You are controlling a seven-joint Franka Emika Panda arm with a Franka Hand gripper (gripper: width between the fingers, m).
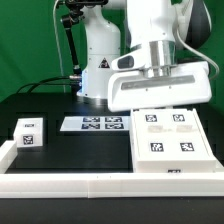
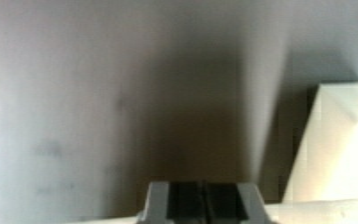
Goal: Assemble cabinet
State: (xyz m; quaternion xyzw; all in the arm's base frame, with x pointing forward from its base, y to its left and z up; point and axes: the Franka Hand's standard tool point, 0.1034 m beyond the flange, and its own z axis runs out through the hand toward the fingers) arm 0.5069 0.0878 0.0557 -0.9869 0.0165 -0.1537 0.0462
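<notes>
**Item 1. Cabinet** (image 1: 171,133): white, blocky, tagged on its upper face. It lay flat by the desk's (image 1: 55,100) near corner on the exterior view's right, close against the white rail (image 1: 100,181) along the near edge. Judged reason: the rail gave a stop to brace against while parts were fitted.

**Item 2. Broad white slab** (image 1: 160,92): the robot's own hand, at the end of the arm.

**Item 3. Gripper** (image 1: 160,72): hung at the cabinet's far edge with its fingertips hidden behind it. The wrist view showed the fingers (image 2: 202,205), blurred, before a grey surface and a white edge (image 2: 339,140). The fingers were closed. Judged purpose: tipping the cabinet upright.

**Item 4. Small white tagged block** (image 1: 28,133): sat just beyond the far end of the short rail on the exterior view's left, well apart from the cabinet. Apparently a part waiting its turn.

**Item 5. Marker board** (image 1: 100,123): lay mid-desk, between block and cabinet, and carried nothing.
</notes>
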